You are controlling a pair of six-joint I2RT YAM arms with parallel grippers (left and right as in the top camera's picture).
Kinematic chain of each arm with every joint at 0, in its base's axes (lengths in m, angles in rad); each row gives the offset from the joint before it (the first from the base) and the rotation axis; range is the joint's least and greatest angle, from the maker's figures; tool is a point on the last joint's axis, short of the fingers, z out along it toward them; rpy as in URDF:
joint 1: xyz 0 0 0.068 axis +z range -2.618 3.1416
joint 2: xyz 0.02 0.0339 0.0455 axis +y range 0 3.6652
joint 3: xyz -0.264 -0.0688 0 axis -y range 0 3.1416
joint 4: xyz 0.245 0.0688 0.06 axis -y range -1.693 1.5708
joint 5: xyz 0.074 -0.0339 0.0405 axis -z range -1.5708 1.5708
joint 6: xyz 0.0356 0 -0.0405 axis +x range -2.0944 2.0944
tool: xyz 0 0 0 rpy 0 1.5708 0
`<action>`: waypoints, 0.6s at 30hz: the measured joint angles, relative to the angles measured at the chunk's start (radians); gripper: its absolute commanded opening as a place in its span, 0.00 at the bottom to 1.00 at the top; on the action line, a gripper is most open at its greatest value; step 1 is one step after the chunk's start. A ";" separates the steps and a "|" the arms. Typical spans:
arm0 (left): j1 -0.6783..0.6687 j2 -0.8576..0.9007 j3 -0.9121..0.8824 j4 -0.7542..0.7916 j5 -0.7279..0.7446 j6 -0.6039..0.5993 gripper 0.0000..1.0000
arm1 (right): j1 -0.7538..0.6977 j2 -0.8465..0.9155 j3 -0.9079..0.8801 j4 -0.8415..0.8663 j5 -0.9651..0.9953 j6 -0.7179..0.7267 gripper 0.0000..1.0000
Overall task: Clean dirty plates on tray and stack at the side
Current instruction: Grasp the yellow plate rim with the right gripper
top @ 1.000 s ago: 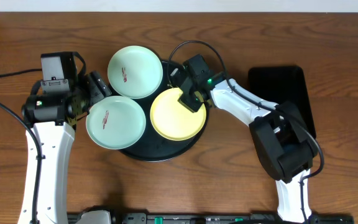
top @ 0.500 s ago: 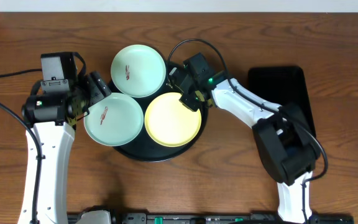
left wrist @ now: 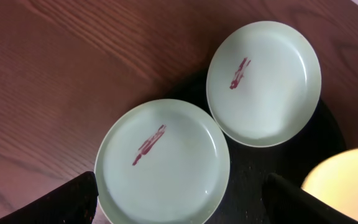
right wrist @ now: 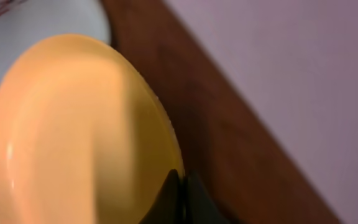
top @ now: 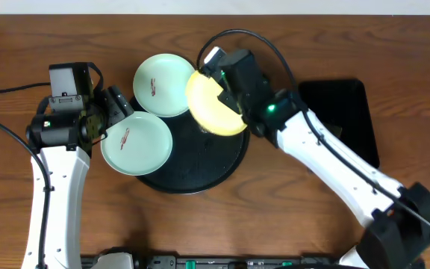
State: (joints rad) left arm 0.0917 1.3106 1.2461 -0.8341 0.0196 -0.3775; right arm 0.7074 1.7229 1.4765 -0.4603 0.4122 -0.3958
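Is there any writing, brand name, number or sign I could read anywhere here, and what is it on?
None can be read.
The red marks on the green plate at the back and the green plate at the front are smears, not writing.
The yellow plate, the round black tray and the black rectangular tray are plain.
A small white tag above the yellow plate is too small to read.

Yellow plate [top: 212, 109] tilted; mint plates [top: 164, 84] (smeared) on tray [top: 207, 163].
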 measured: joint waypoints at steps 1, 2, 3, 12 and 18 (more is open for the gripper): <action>0.000 0.000 0.000 0.000 0.000 0.000 0.86 | 0.019 -0.007 0.000 0.007 0.048 -0.001 0.01; 0.000 0.000 0.000 0.000 0.000 0.000 0.86 | 0.039 -0.010 0.000 0.014 0.091 -0.001 0.01; 0.000 0.000 0.000 0.000 0.000 0.000 0.86 | 0.063 -0.011 0.000 0.019 0.140 -0.003 0.01; 0.000 0.000 0.000 0.000 0.001 0.000 0.86 | 0.201 -0.008 0.000 0.063 0.420 -0.007 0.01; 0.000 0.000 0.000 0.000 0.001 0.000 0.86 | 0.202 0.004 0.000 0.069 0.466 -0.006 0.01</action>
State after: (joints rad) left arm 0.0917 1.3106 1.2461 -0.8341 0.0204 -0.3775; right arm 0.9092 1.7271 1.4765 -0.3908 0.8780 -0.4023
